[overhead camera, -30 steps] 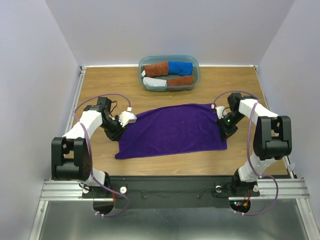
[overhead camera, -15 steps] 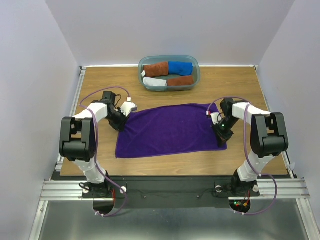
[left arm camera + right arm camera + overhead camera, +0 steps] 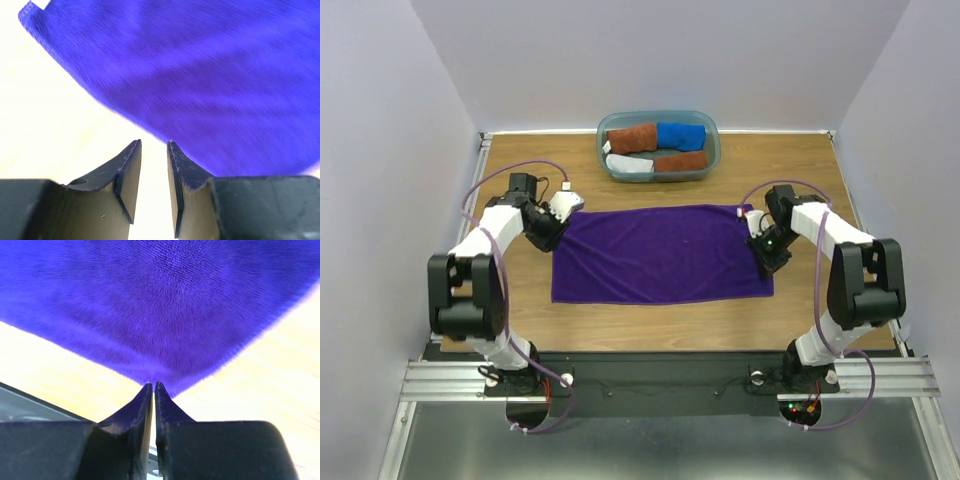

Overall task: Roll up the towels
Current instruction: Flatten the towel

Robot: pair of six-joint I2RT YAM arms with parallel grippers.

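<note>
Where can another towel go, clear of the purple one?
Bare table: the strip between the purple towel and near edge, and the far corners flanking the tub. Crowded: towel ends, at the left gripper and right gripper.

Setting: a robotics lab test cell, not a home or a shop. Evidence noted from where I stand:

- A left arm (image 3: 490, 240) and a right arm (image 3: 830, 235), white and black, are bolted side by side to an extruded aluminium rail (image 3: 445, 378) at the near edge of a wooden table (image 3: 820, 180).
- Plain pale lilac panels (image 3: 380, 150) box the table in on three sides.
- Purple cables (image 3: 510, 192) loop bare along each arm.
- Small red and green lights (image 3: 800, 408) glow below the right base.
- Props are few: one purple towel (image 3: 660, 255) lying flat and a teal-grey tub (image 3: 712, 135) of rolled towels (image 3: 632, 138).
</note>
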